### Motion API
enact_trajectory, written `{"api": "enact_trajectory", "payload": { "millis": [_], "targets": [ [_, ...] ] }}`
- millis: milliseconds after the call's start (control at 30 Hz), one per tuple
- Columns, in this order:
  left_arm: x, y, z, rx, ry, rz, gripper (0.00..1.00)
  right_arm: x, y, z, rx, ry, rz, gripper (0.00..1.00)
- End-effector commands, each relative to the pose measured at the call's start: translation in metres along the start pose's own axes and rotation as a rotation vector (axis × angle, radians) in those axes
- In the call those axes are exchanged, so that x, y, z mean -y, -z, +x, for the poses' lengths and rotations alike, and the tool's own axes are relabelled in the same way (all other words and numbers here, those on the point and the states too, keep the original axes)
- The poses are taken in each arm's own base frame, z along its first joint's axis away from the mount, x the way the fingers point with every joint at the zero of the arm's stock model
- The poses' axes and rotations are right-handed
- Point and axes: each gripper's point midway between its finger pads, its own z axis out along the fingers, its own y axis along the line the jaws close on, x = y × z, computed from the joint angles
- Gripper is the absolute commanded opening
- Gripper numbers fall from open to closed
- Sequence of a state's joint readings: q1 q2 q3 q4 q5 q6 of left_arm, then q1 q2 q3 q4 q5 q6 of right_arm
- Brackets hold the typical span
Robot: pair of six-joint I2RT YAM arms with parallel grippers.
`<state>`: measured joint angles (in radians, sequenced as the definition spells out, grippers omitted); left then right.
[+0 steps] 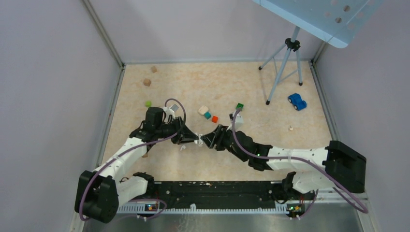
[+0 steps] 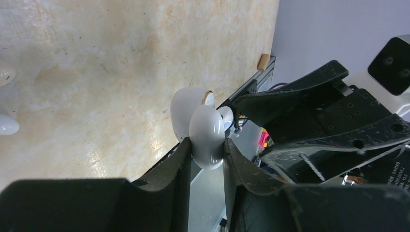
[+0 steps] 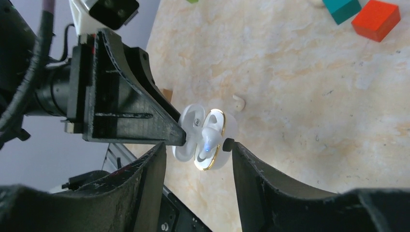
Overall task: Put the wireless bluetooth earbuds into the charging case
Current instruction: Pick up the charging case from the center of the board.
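The charging case (image 3: 203, 140) is white with a gold rim. It hangs open well above the table, and my left gripper (image 2: 207, 151) is shut on its body (image 2: 205, 133). One white earbud (image 3: 208, 134) sits in the case with a blue light glowing on it. My right gripper (image 3: 198, 147) is open, one finger on each side of the case, and grips nothing. In the top view the left gripper (image 1: 192, 138) and right gripper (image 1: 205, 140) meet tip to tip at the case (image 1: 198, 141). A small white piece (image 3: 238, 101) lies on the table beyond; I cannot tell whether it is an earbud.
A cream block (image 1: 202, 110), a teal cube (image 1: 207, 115) and an orange-red cube (image 1: 214, 119) lie just behind the grippers, with a green cube (image 1: 240, 106) further right. A lime cube (image 1: 148, 103) and tan wooden blocks (image 1: 147, 82) sit at the left. A blue toy car (image 1: 297, 101) and a tripod (image 1: 283, 72) stand at the right.
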<state>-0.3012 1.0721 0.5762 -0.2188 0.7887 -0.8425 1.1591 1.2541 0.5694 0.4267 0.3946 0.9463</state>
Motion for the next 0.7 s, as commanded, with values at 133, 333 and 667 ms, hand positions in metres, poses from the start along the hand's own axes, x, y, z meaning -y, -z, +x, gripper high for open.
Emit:
{"api": "enact_trajectory", "payload": {
  "millis": [133, 333, 667],
  "targets": [
    [0.020, 0.003, -0.008, 0.008, -0.059, 0.048, 0.12, -0.012, -0.013, 0.004, -0.030, -0.049, -0.040, 0.45],
    [0.018, 0.004, -0.006, 0.006, -0.055, 0.049, 0.12, -0.008, -0.015, 0.007, -0.038, -0.052, -0.028, 0.38],
    [0.017, 0.005, -0.005, 0.006, -0.059, 0.047, 0.12, -0.011, -0.025, 0.012, -0.047, -0.067, -0.036, 0.19]
  ]
}}
